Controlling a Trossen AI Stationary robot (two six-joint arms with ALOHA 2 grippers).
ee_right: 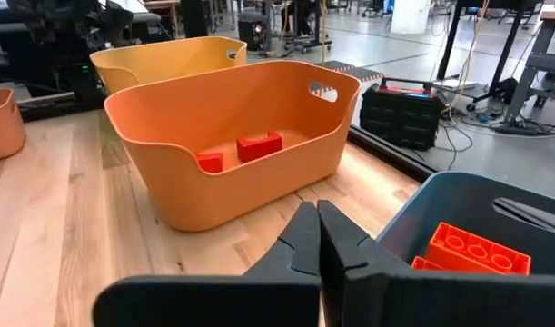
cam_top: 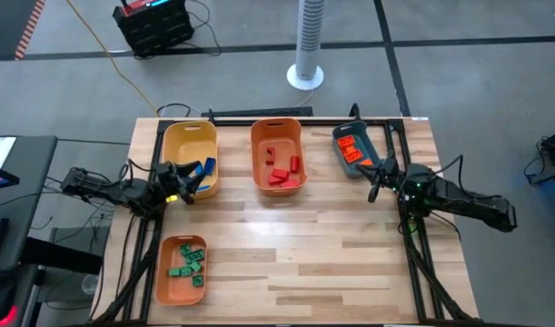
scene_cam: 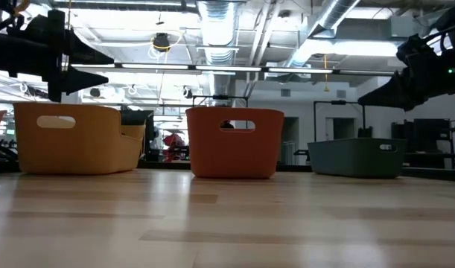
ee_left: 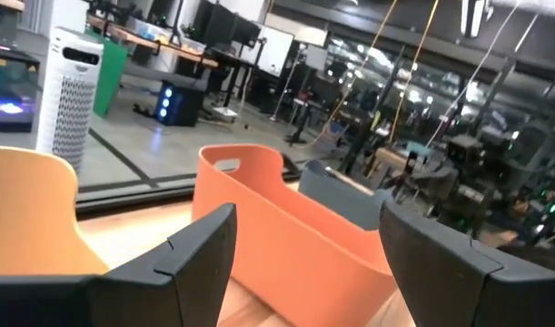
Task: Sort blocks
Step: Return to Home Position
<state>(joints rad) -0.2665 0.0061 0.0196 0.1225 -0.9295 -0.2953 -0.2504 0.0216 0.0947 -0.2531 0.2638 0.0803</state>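
Nearest, at the lower left of the high view, a small orange bin holds the green blocks. I see no loose block on the rest of the front surface. Mid-frame, the left claw hangs released and empty right at the yellow bin, where blue blocks lie. The right claw is clenched on nothing beside the teal bin of orange blocks. Red blocks sit in the middle orange bin. Sorting looks finished, so homing well means rising first, then drawing each arm outward, clear of the rims. The yellow bin's near wall is the likeliest snag. Beyond, at the top of the frame, a white fan and a black crate stand on the floor.
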